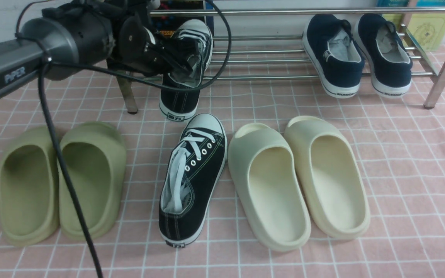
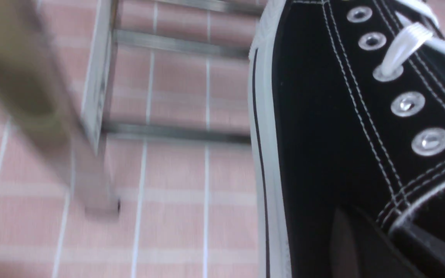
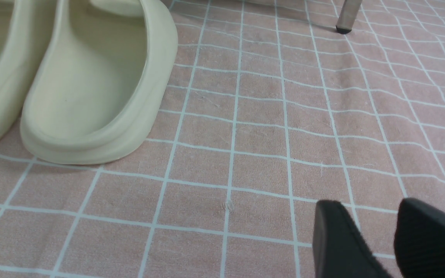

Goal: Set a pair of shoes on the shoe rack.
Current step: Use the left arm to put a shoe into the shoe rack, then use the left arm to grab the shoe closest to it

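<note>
The robot's left hand (image 1: 188, 65) grips a black canvas sneaker (image 1: 180, 98) by the side wall of its opening, one finger (image 2: 346, 243) outside the canvas and the other inside, at the left end of the chrome shoe rack (image 1: 269, 77); the sneaker is tilted, white toe cap raised over the bars, heel low in front of the rack's front bar; whether the heel touches the worktop (image 1: 400, 162) cannot be told; the second black sneaker (image 1: 193, 177) lies on the pink checked cloth, between the olive slides (image 1: 87, 177) and the cream slides (image 1: 272, 189); navy slip-on shoes (image 1: 336, 58) sit at the rack's right end; the right hand (image 3: 371, 227) hangs over bare cloth near the cream slides, fingers parted, gripping nothing
</note>
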Robot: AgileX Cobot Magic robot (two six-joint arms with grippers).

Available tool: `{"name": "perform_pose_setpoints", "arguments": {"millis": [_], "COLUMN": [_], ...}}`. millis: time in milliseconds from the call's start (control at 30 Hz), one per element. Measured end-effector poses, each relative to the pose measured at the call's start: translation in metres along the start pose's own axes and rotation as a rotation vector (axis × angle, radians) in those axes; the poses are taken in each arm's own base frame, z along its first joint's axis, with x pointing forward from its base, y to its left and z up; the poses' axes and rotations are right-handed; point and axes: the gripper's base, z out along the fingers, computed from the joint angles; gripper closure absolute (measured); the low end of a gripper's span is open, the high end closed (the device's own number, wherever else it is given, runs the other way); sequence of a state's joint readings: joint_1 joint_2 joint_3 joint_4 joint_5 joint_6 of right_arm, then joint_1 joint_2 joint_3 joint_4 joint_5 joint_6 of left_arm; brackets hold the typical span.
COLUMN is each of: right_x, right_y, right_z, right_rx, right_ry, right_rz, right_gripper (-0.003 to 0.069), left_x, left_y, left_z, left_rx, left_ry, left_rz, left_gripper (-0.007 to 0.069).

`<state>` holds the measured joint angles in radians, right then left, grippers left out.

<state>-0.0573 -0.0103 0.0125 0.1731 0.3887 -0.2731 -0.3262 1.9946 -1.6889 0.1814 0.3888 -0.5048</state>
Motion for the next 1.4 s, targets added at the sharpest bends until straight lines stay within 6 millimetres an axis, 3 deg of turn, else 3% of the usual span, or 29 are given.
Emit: {"name": "perform_pose_setpoints", "arguments": {"millis": [167, 367, 600, 767, 833, 900, 967, 1100, 1200, 1267, 1300, 1333, 1400], "right_x": [0.0, 0.0, 0.0, 0.0, 0.0, 0.0, 0.0, 0.0, 0.0, 0.0, 0.0, 0.0, 0.0], "right_y": [0.0, 0.0, 0.0, 0.0, 0.0, 0.0, 0.0, 0.0, 0.0, 0.0, 0.0, 0.0, 0.0], "right_z": [0.0, 0.0, 0.0, 0.0, 0.0, 0.0, 0.0, 0.0, 0.0, 0.0, 0.0, 0.0, 0.0], "right_rx": [0.0, 0.0, 0.0, 0.0, 0.0, 0.0, 0.0, 0.0, 0.0, 0.0, 0.0, 0.0, 0.0], "right_ry": [0.0, 0.0, 0.0, 0.0, 0.0, 0.0, 0.0, 0.0, 0.0, 0.0, 0.0, 0.0, 0.0], "right_rz": [0.0, 0.0, 0.0, 0.0, 0.0, 0.0, 0.0, 0.0, 0.0, 0.0, 0.0, 0.0, 0.0], "right_gripper": [0.0419, 0.0419, 0.0419, 0.0419, 0.0419, 0.0417, 0.0417, 0.0416, 0.0416, 0.0416, 0.0416, 0.0416, 0.0416], "left_x": [-0.017, -0.015, -0.012, -0.016, -0.018, -0.02, -0.028, -0.044, -0.066, -0.073, -0.079, -0.08, -0.083], "left_y": [0.006, 0.011, 0.012, 0.012, 0.012, 0.012, 0.012, 0.01, 0.006, 0.004, 0.004, 0.003, 0.004], "left_z": [0.025, 0.056, 0.066, 0.065, 0.06, 0.048, 0.025, -0.012, -0.072, -0.094, -0.121, -0.125, -0.177], "left_rx": [-0.006, -0.009, 0.0, 0.009, -0.004, -0.036, -0.076, -0.099, -0.108, -0.103, -0.105, -0.102, -0.115], "left_ry": [-0.05, -0.064, -0.082, -0.106, -0.087, -0.032, 0.031, 0.057, 0.058, 0.047, 0.055, 0.048, 0.098], "left_rz": [-0.017, -0.022, -0.019, -0.016, -0.016, -0.001, 0.025, 0.061, 0.119, 0.13, 0.138, 0.14, 0.168], "left_gripper": [0.0615, 0.0614, 0.0593, 0.0455, 0.0354, 0.0276, 0.0223, 0.0202, 0.0202, 0.0202, 0.0202, 0.0202, 0.0202]}}
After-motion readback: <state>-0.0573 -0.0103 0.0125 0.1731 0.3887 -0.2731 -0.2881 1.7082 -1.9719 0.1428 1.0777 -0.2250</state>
